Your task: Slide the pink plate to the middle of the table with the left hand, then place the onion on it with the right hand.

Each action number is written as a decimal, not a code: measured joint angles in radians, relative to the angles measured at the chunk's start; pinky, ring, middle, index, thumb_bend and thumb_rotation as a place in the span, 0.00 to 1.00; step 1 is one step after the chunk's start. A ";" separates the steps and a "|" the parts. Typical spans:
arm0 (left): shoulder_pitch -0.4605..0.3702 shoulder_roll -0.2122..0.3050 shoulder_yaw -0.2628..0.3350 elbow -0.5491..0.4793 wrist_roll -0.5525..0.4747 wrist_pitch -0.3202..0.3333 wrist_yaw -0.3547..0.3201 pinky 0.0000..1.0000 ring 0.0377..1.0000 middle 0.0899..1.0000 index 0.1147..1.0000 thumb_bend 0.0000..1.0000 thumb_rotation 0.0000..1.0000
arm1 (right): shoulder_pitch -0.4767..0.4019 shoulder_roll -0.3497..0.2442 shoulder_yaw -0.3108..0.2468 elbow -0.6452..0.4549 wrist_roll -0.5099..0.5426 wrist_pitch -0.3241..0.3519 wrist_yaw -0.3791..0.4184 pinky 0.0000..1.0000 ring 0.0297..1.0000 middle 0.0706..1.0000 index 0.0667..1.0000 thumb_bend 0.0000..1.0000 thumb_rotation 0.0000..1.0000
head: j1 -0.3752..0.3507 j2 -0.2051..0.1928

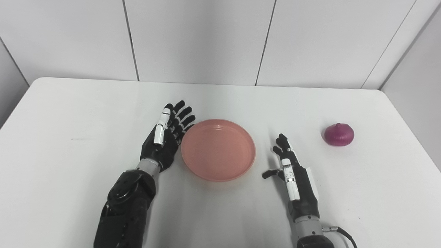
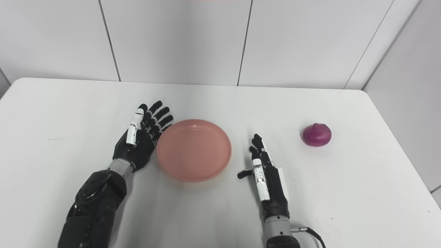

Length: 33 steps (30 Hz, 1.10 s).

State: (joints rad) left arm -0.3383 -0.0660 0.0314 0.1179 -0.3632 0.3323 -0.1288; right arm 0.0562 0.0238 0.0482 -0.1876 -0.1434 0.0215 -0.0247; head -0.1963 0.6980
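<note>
Plate (image 1: 218, 150) sits just right of our left hand (image 1: 167, 137), roughly mid-table. The fingertips (image 1: 186, 121) look to be at its rim; we can't confirm contact. Left hand is flat, fingers spread, holding nothing.

Right hand (image 1: 292, 168) is open too, fingers apart and empty, resting edge-on just right of the plate. Onion (image 1: 339, 134) lies further right and a bit beyond that hand, apart from it, alone on the table (image 1: 86, 113).

Handling, our read:
- Plate looks like light, stiff plastic with a low raised wall. It should slide easily on the smooth tabletop, so we push low on the wall; a high push could tip it.
- Onion looks firm, round and smooth-skinned. It is likely to roll if nudged and slip in a loose pinch.
- We take it around the widest part, thumb opposite fingers, from above, stem tip up.
- We set it down low in the plate so it doesn't roll out.
</note>
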 measured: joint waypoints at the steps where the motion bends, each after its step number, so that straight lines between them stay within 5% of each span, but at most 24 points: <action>1: 0.000 0.000 0.000 0.000 0.000 0.000 0.000 0.91 0.92 0.93 0.92 0.45 1.00 | 0.000 0.000 0.000 0.000 0.001 0.000 0.000 0.97 0.92 0.94 0.96 0.31 1.00 | -0.005 0.000; 15: 0.018 -0.003 0.002 -0.020 -0.002 0.000 -0.008 0.90 0.91 0.92 0.91 0.45 1.00 | -0.001 0.010 -0.015 -0.011 0.014 0.000 -0.014 0.94 0.92 0.94 0.95 0.25 1.00 | -0.037 0.005; 26: 0.018 -0.002 0.004 -0.016 -0.006 -0.001 -0.032 0.91 0.93 0.94 0.93 0.44 1.00 | -0.053 -0.023 -0.077 -0.170 0.000 0.113 -0.017 0.91 0.93 0.97 0.95 0.24 1.00 | -0.098 0.002; 33: 0.018 -0.003 0.005 -0.011 -0.006 -0.002 -0.044 0.91 0.92 0.93 0.92 0.45 1.00 | -0.082 -0.049 -0.107 -0.187 0.004 0.115 -0.017 0.92 0.93 0.95 0.96 0.27 1.00 | -0.123 -0.005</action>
State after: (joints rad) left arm -0.3206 -0.0688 0.0364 0.1067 -0.3695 0.3299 -0.1730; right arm -0.0259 -0.0247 -0.0585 -0.3746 -0.1393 0.1370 -0.0414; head -0.3191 0.6934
